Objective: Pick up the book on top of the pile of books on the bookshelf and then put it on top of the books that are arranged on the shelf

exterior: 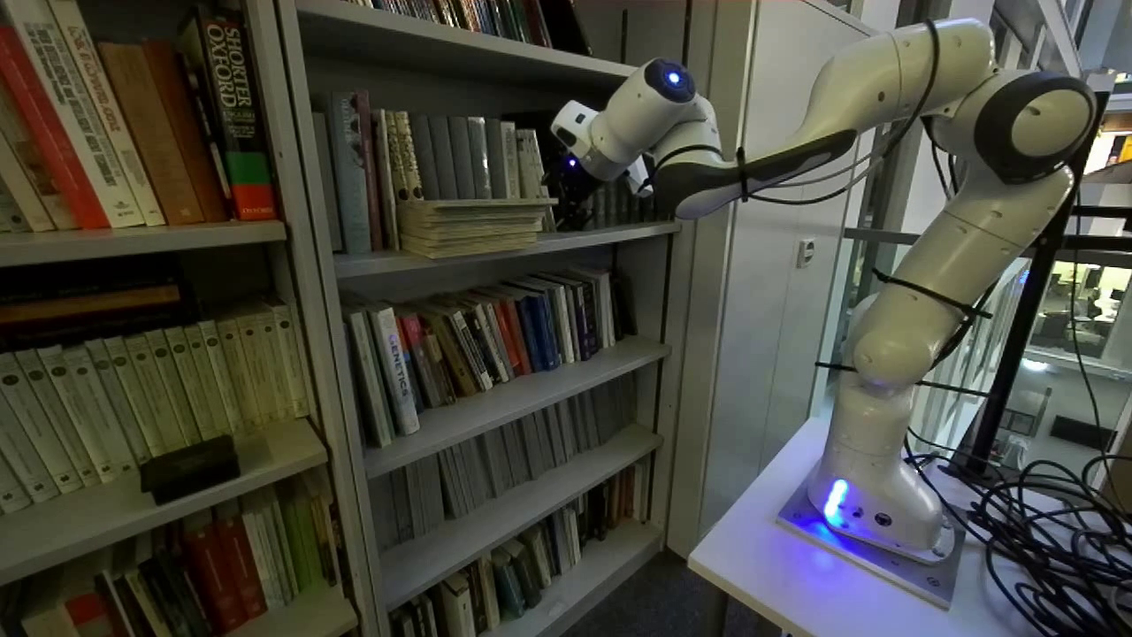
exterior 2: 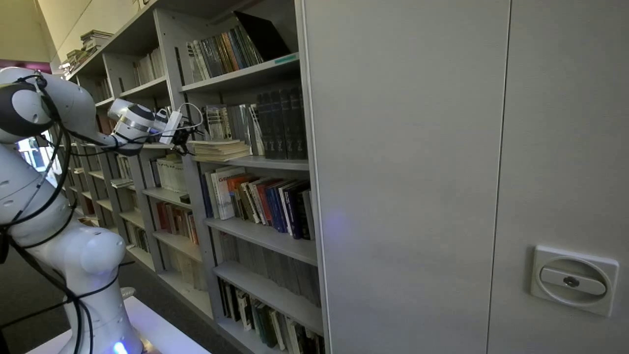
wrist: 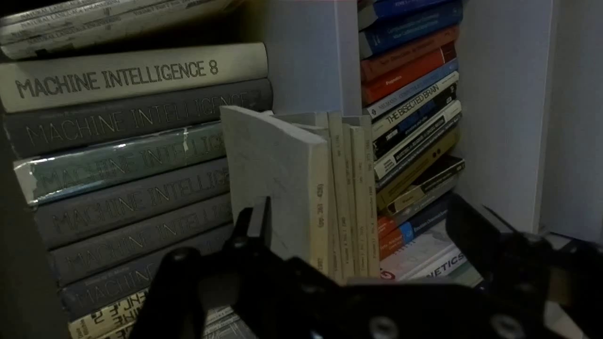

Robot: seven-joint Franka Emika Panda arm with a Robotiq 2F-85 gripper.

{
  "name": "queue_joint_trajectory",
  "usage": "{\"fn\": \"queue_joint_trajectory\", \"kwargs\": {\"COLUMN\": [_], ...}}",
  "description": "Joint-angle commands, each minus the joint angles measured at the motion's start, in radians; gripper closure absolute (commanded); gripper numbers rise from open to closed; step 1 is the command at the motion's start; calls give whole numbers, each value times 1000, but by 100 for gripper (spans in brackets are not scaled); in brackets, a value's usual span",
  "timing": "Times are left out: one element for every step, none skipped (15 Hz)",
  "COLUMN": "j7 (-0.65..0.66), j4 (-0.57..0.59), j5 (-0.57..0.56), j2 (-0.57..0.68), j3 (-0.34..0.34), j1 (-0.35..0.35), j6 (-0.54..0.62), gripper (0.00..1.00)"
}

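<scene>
Jaws spread wide, apparently empty, pile of books (wrist: 351,197) just ahead, top book (wrist: 271,165) jutting toward jaws, upright arranged books (wrist: 132,188) beyond, bookshelf (exterior: 522,398) bearing both.

Pile of flat-lying beige books (exterior: 469,239) on a grey bookshelf (exterior: 531,389), near upper centre in an exterior view; its top book (exterior: 478,211) juts rightward. Behind stand upright grey and white books (exterior: 451,159).

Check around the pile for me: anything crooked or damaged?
The top book sits askew on the pile, jutting out beyond the others. Behind it, the greenish Machine Intelligence book seems to have a torn cover at one end, where a pale patch shows.
</scene>
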Motion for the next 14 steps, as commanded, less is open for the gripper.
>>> {"fn": "queue_joint_trajectory", "kwargs": {"j7": [-4, -2, -1, -3, -8, -11, -15, -14, -14, -13, -11, -9, -9, -8], "j4": [49, 59, 66, 78, 90, 100, 112, 122, 130, 139, 147, 153, 157, 162], "j5": [-26, -27, -27, -26, -24, -22, -19, -18, -17, -18, -18, -19, -19, -19], "j2": [35, 43, 50, 59, 69, 76, 83, 90, 95, 101, 108, 113, 117, 122], "j3": [11, 11, 11, 7, 3, -1, -4, -5, -5, -6, -5, -4, -4, -4], "j1": [12, 10, 9, 9, 9, 11, 12, 12, 11, 11, 10, 10, 10, 10], "j6": [-28, -21, -15, -4, 7, 17, 25, 30, 32, 34, 34, 35, 36, 36], "gripper": [0, 0, 0, 0, 0, 0, 0, 0, 0, 0, 0, 0, 6, 26]}}
